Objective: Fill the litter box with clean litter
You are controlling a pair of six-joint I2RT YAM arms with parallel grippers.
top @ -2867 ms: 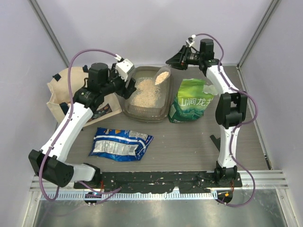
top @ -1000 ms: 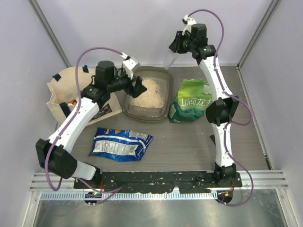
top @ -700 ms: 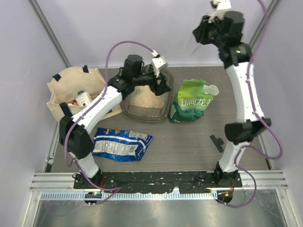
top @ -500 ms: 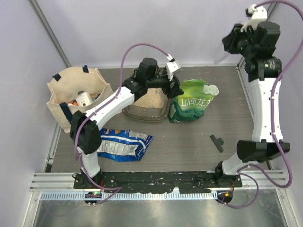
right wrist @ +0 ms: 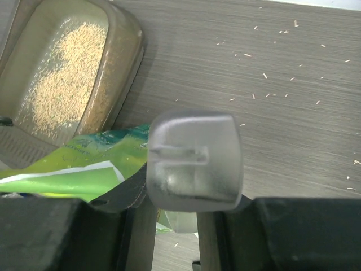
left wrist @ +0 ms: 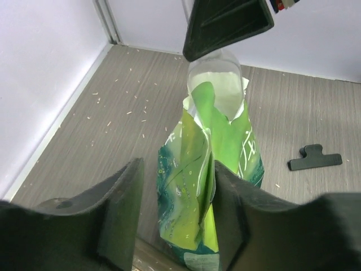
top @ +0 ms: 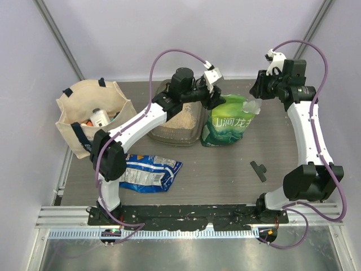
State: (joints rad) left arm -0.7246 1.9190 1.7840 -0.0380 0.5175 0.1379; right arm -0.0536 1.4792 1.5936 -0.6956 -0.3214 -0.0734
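The litter box [top: 171,139] stands at the back middle, and tan clean litter [top: 181,116] lies inside it. It also shows in the right wrist view [right wrist: 127,52], with the litter [right wrist: 61,86] in a loose layer. The green-and-white bag [top: 228,125] stands right of it. My left gripper [top: 218,97] is open, and the bag's top edge [left wrist: 203,186] stands between its fingers [left wrist: 115,209]. My right gripper [top: 260,90] is shut on a clear plastic scoop [top: 252,106]. The scoop [left wrist: 214,76] hangs at the bag's mouth, its handle end toward the right wrist camera [right wrist: 194,164].
A beige tote bag [top: 84,113] with bottles stands at the left. A blue crinkly packet [top: 144,169] lies in front of the box. A black clip [top: 259,169] lies on the table at the right and shows in the left wrist view [left wrist: 315,157]. Walls close in on three sides.
My right arm tipped the scoop over the box, swung up and right, then came down to the bag's mouth. My left arm moved right across the box to the bag.
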